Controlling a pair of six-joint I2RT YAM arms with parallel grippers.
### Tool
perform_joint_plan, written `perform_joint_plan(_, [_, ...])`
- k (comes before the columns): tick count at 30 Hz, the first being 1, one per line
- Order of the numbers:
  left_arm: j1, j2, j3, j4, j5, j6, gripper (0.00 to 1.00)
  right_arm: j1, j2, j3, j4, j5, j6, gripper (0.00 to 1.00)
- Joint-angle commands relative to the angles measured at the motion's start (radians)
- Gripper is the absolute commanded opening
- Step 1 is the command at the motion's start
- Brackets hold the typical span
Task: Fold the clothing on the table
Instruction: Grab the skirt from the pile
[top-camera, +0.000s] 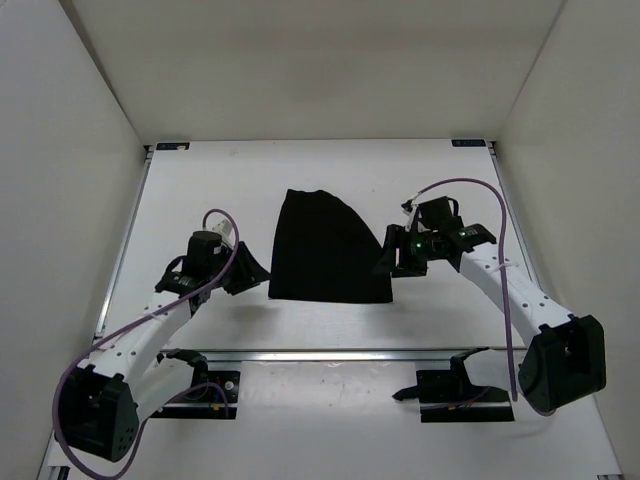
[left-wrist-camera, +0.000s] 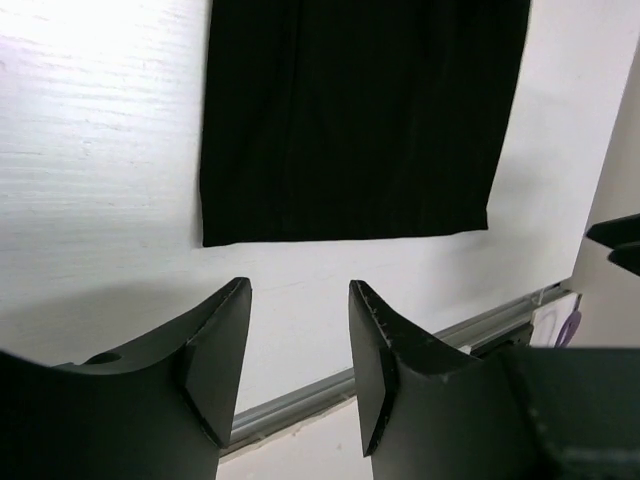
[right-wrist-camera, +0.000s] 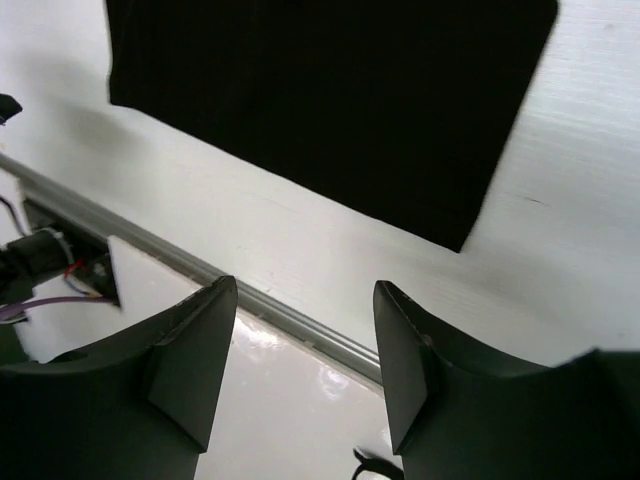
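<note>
So the clothing (top-camera: 325, 250) is lying flat around the middle of the table (top-camera: 200, 180), looking like a tidy black panel that's wider at its near end. The left gripper (top-camera: 250, 272) is hovering just off its near-left corner, and the right gripper (top-camera: 392, 258) is hanging by the near-right corner. Both are partly open and carrying nothing.

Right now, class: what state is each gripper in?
Left gripper: open, holding nothing.
Right gripper: open, holding nothing.
</note>
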Motion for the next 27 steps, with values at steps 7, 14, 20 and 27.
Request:
perform_joint_plan(7, [-0.115, 0.265, 0.006, 0.029, -0.010, 0.052, 0.60, -0.010, 0.017, -0.105, -0.010, 0.152, 0.012, 0.55])
perform_joint_plan(14, [-0.127, 0.414, 0.076, 0.109, -0.019, 0.018, 0.57, 0.056, 0.103, -0.187, 0.064, 0.219, 0.076, 0.54])
perform_joint_plan(20, [-0.146, 0.427, 0.089, 0.127, -0.007, 0.004, 0.56, 0.056, 0.090, -0.222, 0.093, 0.207, 0.085, 0.55])
perform_joint_plan(27, [-0.124, 0.383, 0.050, 0.146, 0.007, -0.014, 0.56, 0.016, 0.058, -0.217, 0.090, 0.189, 0.082, 0.54])
